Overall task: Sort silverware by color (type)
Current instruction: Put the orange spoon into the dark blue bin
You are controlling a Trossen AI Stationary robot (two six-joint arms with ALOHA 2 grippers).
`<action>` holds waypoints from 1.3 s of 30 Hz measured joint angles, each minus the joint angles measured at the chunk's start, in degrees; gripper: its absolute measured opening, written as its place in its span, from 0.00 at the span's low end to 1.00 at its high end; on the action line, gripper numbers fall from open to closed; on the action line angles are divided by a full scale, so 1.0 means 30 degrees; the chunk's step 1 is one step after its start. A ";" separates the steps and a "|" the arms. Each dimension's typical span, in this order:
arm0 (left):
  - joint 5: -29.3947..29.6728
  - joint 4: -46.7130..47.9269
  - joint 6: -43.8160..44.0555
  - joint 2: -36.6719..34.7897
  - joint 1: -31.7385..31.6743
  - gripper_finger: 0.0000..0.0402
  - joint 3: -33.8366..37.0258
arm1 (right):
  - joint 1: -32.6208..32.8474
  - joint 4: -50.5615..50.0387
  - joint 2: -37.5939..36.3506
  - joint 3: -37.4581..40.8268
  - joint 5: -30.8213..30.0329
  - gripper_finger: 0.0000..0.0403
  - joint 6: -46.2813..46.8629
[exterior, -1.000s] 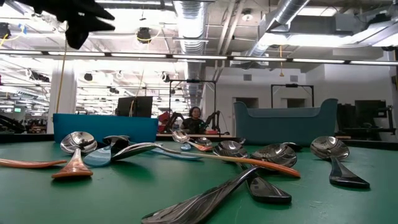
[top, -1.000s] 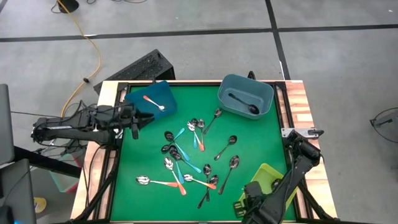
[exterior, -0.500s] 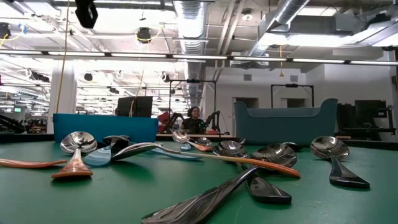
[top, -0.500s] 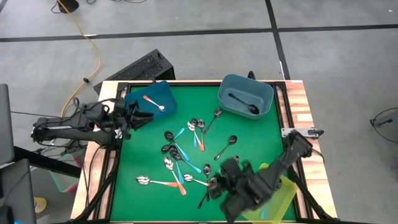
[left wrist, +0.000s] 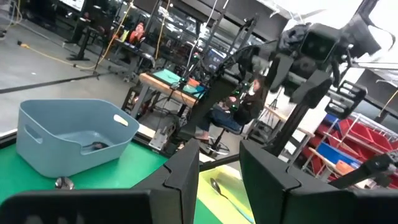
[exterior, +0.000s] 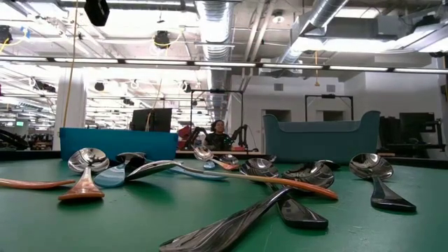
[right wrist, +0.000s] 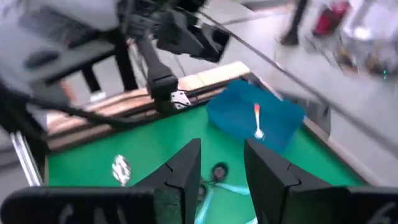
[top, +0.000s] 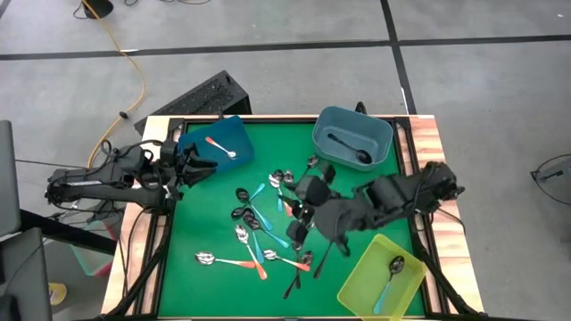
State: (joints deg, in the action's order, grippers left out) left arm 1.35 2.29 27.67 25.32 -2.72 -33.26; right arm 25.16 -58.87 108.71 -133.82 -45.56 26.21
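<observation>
Loose silverware [top: 268,227], small shiny-bowled spoons with orange, blue or dark handles, lies mid green mat; sorted ones sit in bins by colour. Right gripper [top: 299,214] sweeps high over the pile: fingers [right wrist: 186,171] part-open, empty. Left gripper [top: 198,166] waits by far-left dark blue bin [top: 234,130], part-open, empty.

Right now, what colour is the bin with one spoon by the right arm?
Yellow-green bin; high view shows it best.

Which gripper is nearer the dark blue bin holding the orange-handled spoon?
Left. The left gripper hovers right beside the dark blue bin; the right gripper is over the spoon pile mid-table, well away.
</observation>
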 joint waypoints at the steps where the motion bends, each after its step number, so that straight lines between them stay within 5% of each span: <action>1: 0.0006 -0.0008 -0.0019 0.0000 0.0007 0.25 0.0000 | -0.0243 0.0311 -0.0147 0.0021 0.0515 0.33 -0.1217; 12: 0.1307 0.0035 -0.0848 0.0007 0.0007 0.25 0.0000 | -0.2768 -0.0283 -0.3062 0.0028 0.5431 0.33 -0.7172; 31: 0.3991 0.0060 -0.2701 0.0020 0.0000 0.25 0.0000 | -0.5281 -0.6590 -0.8017 0.0137 0.7780 0.29 -0.6881; 39: 0.5336 0.0129 -0.2328 0.0062 0.0003 0.25 0.0000 | -0.6294 -0.4307 -1.2246 0.7134 0.8330 0.29 -0.6927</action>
State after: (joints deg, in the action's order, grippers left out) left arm 17.36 2.68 20.69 25.51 -2.71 -33.26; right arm 6.27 -71.79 71.97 -112.41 -20.57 5.42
